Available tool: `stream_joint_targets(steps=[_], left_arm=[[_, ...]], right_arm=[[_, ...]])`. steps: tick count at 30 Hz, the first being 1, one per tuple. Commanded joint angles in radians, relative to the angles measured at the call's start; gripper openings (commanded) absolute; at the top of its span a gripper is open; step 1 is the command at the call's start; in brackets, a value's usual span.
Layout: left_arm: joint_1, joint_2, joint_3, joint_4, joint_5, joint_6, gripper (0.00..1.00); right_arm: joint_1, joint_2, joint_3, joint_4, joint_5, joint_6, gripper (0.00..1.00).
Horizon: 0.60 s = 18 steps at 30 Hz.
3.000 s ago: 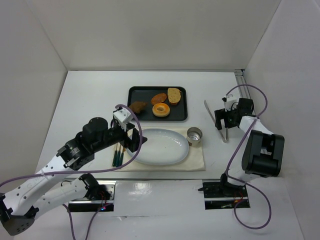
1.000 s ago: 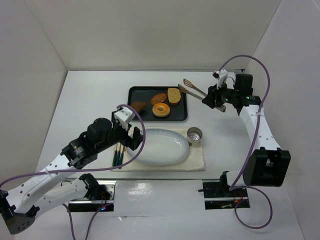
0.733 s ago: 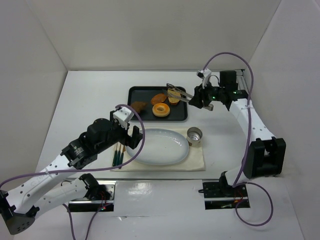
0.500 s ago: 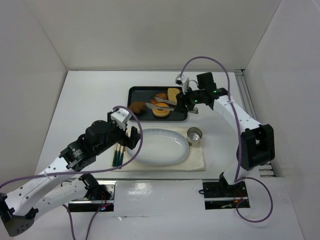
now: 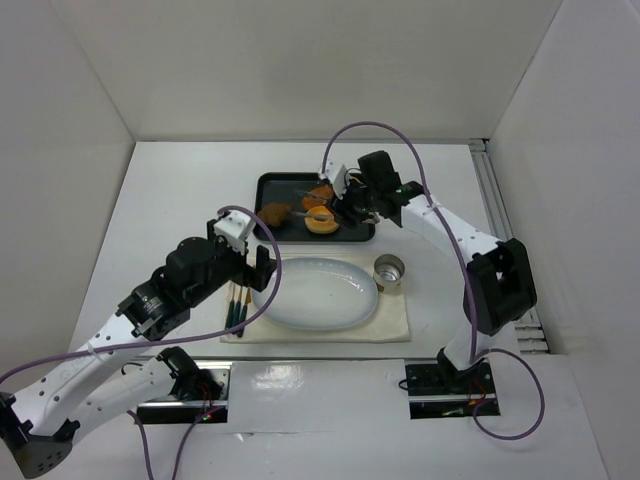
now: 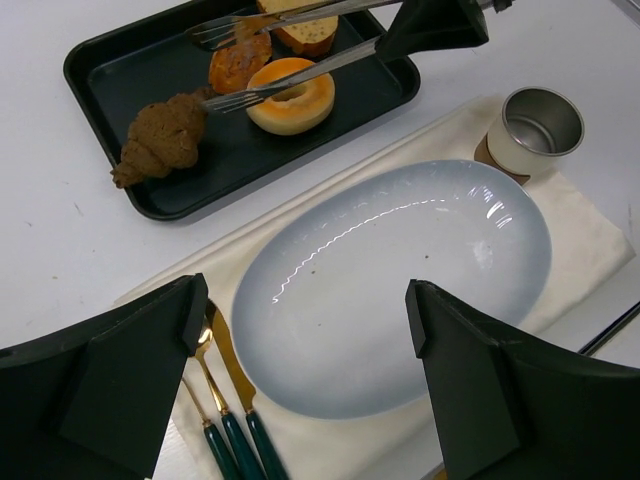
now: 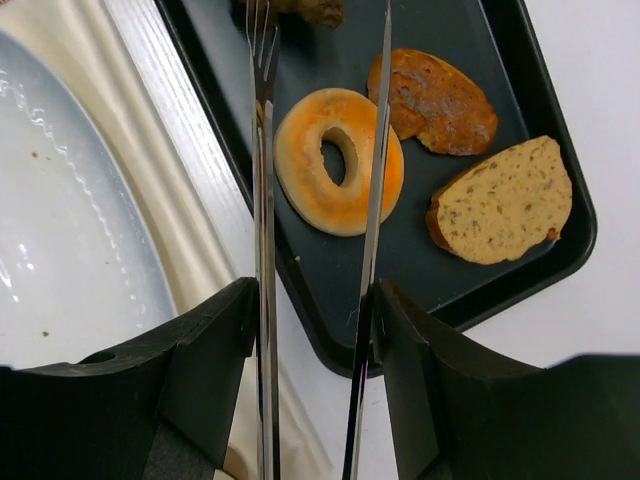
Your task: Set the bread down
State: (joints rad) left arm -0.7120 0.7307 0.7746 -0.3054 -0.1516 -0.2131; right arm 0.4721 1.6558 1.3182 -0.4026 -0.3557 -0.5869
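The bread [image 5: 277,212], a dark brown lumpy croissant, lies at the left end of the black tray [image 5: 290,185]; it also shows in the left wrist view [image 6: 160,140] and at the top edge of the right wrist view [image 7: 305,10]. My right gripper [image 5: 352,205] [image 7: 312,320] holds metal tongs [image 5: 318,207] [image 6: 300,77] [image 7: 265,250], partly open. The tongs' arms stand apart over the doughnut [image 7: 340,160], their tips just right of the bread. My left gripper [image 5: 262,272] [image 6: 310,390] hangs open and empty over the oval plate [image 6: 400,290].
An orange-brown bun [image 7: 435,100] and a tan bread slice [image 7: 505,200] share the tray. A metal cup [image 5: 389,270] [image 6: 535,125] stands right of the plate on a cream cloth [image 5: 395,320]. Gold cutlery with green handles [image 6: 225,420] lies left of the plate.
The right arm has swung left from the table's right side, carrying the tongs over the tray toward the bread. The tongs' arms have spread a little. The left arm has barely moved.
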Motion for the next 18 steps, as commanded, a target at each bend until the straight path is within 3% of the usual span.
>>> stream_joint_targets(steps=[1,7,18], left_arm=[[0.016,-0.005,0.000,0.051,0.024,0.003,1.00],[0.025,-0.005,0.000,0.051,0.024,0.003,1.00],[0.025,-0.005,0.000,0.051,0.024,0.003,1.00]], right_arm=[[0.042,-0.050,-0.020,0.105,0.126,-0.089,0.59],[0.072,-0.077,-0.060,0.139,0.230,-0.162,0.60],[0.102,-0.087,-0.071,0.148,0.271,-0.260,0.60]])
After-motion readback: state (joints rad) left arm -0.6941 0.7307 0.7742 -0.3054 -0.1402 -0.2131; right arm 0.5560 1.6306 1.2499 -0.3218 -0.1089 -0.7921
